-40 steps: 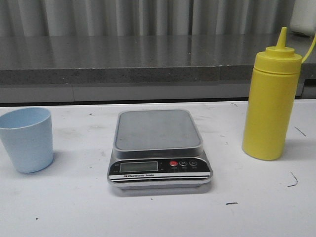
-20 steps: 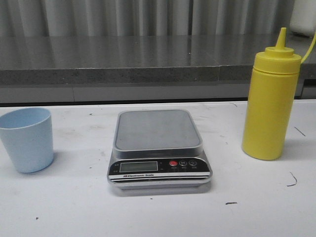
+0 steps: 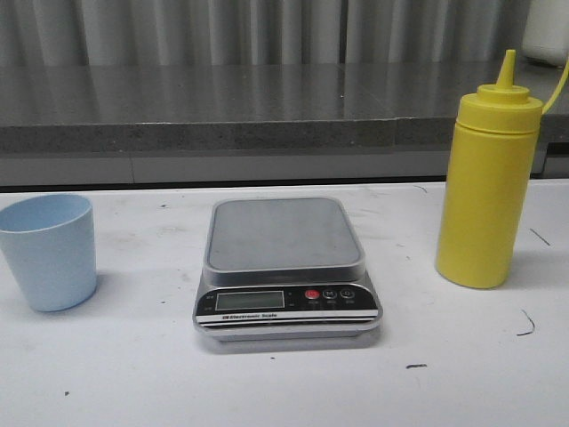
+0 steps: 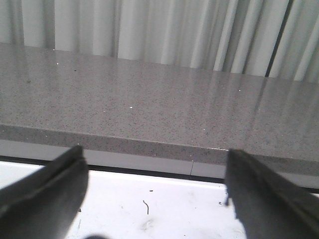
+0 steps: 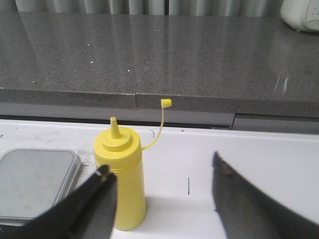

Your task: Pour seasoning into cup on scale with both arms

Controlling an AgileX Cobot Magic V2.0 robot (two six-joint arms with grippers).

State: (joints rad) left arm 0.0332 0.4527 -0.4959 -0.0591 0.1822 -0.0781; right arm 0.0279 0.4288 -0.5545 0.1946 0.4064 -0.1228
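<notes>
Blue cup cropped left; yellow seasoning strap cut off.

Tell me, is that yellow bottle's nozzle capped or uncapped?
Uncapped. The seasoning bottle stands upright, its little cap dangling on its strap away from the bare nozzle tip.

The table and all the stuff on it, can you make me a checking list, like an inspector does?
Surface: white table, scuffed, with small dark marks.
Job's things: light blue cup upright on the table, left of the scale; scale platform bare; yellow seasoning bottle upright to the right, nozzle uncapped, cap hanging on its strap.
Clutter: nothing seen.
Grippers: left gripper open, holding nothing; right gripper open, the bottle just beyond it.
Cables: nothing seen.
Surroundings: grey speckled counter behind the table, pale curtain above it.
</notes>
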